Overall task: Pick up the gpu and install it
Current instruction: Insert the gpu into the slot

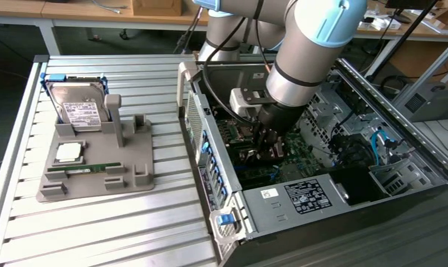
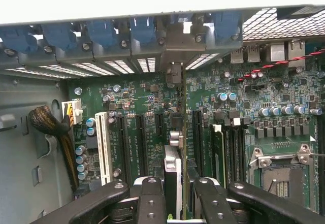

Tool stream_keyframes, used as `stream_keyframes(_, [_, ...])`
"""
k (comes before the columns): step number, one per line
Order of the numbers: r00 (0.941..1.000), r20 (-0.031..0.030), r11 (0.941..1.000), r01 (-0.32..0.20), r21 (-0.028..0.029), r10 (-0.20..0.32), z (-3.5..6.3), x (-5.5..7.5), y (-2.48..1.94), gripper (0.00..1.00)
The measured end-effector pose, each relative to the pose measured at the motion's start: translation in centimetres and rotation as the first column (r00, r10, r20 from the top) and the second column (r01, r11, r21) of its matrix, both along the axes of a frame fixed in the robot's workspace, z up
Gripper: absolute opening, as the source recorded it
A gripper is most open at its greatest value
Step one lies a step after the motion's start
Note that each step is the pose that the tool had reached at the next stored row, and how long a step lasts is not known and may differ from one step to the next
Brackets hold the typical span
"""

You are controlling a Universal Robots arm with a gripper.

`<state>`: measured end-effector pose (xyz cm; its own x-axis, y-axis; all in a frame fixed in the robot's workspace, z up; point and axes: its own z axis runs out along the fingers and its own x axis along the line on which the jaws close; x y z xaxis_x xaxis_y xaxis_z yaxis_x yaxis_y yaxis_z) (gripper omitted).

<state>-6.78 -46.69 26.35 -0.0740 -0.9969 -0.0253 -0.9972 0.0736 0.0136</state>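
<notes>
Our tool is clamped on the gpu, holding it edge-on inside the case, just above the motherboard slots. We should keep the card parallel to its slot, with the bracket toward the rear openings, and press straight down evenly without tilting.

Arm down — gripper seemingly tight on gpu

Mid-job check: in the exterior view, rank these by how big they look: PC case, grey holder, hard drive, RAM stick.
1. PC case
2. grey holder
3. hard drive
4. RAM stick
The last three sit together, so nearness to the camera hardly affects their order.
</notes>
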Motion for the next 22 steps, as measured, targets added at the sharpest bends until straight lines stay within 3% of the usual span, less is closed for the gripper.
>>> stream_keyframes(7, [1.0, 0.0, 1.0, -0.004, 0.0, 0.004, 0.0, 0.0, 0.0, 0.27])
stream_keyframes(13, [0.9989, 0.0, 0.9989, -0.048, 0.0001, 0.048, 0.0, 0.0, 0.09, 0.27])
stream_keyframes(22, [0.9981, 0.0, 0.9981, -0.062, 0.0001, 0.062, -0.01, 0.0, 0.55, 0.27])
